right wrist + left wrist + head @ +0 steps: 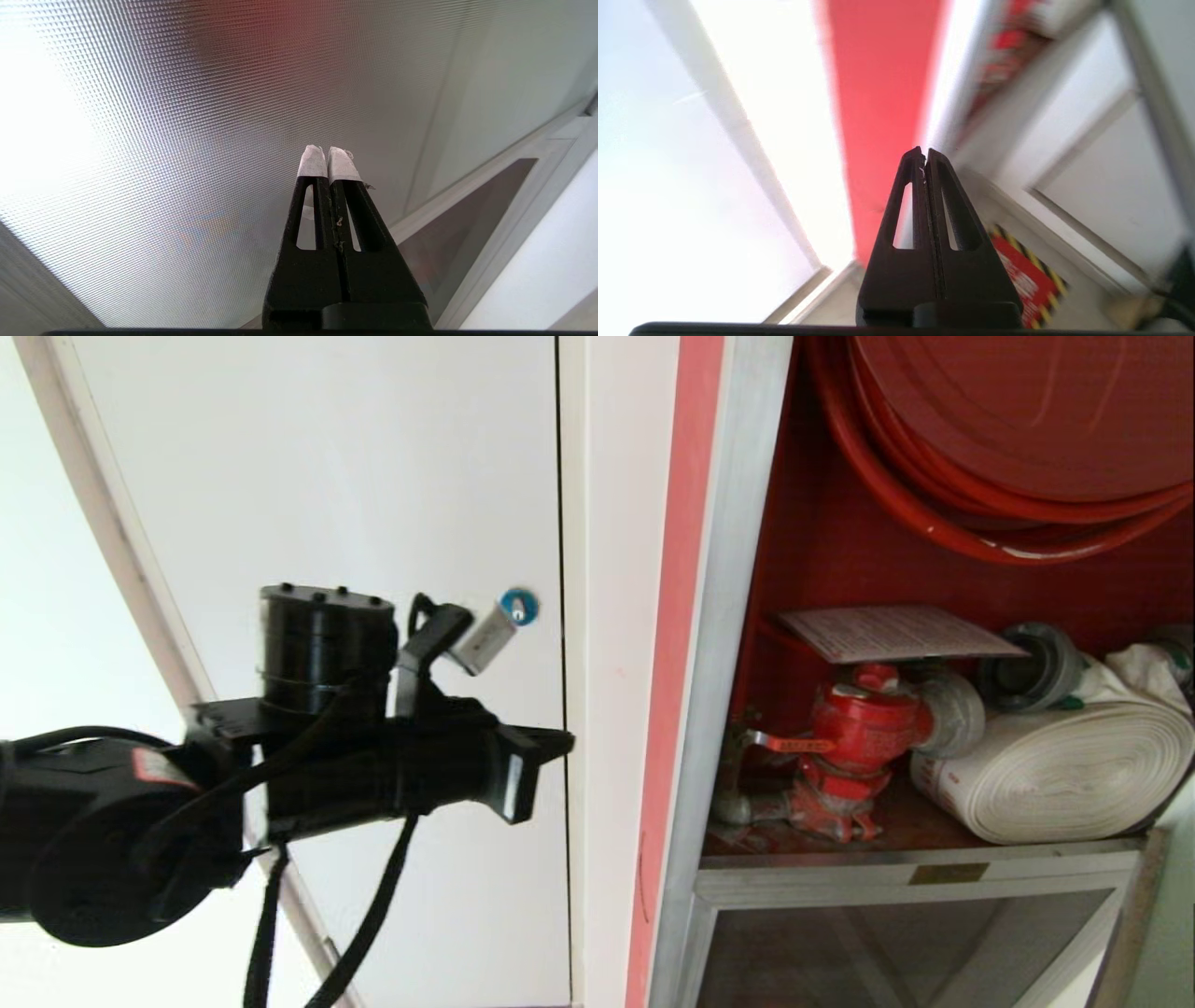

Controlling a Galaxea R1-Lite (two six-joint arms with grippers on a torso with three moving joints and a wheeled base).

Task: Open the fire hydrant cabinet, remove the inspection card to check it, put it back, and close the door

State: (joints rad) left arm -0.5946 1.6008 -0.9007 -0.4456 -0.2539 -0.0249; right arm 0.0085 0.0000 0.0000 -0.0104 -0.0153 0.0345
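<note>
Fire hydrant cabinet standing open on the right of the head view, silver aluminium frame upright, red interior exposed. Door not to be made out with certainty in the head view.

Inspection card lying flat on top of the red valve, printed side up, long axis running across the cabinet from its left wall toward the right, far right corner reaching over the grey coupling of the white rolled hose. Hose resting on the cabinet's shelf just right of the valve, touching it. Red hose reel hanging above, well clear of the card.

Left pincer held in front of the white door left of the cabinet, pointing right toward the cabinet frame, below the blue round lock. Fingers pressed together in the left wrist view, nothing between them.

Right pincer out of the head view; in its own wrist view, white-taped fingertips pressed together, empty, pointed at a textured glass panel in a silver frame.
</note>
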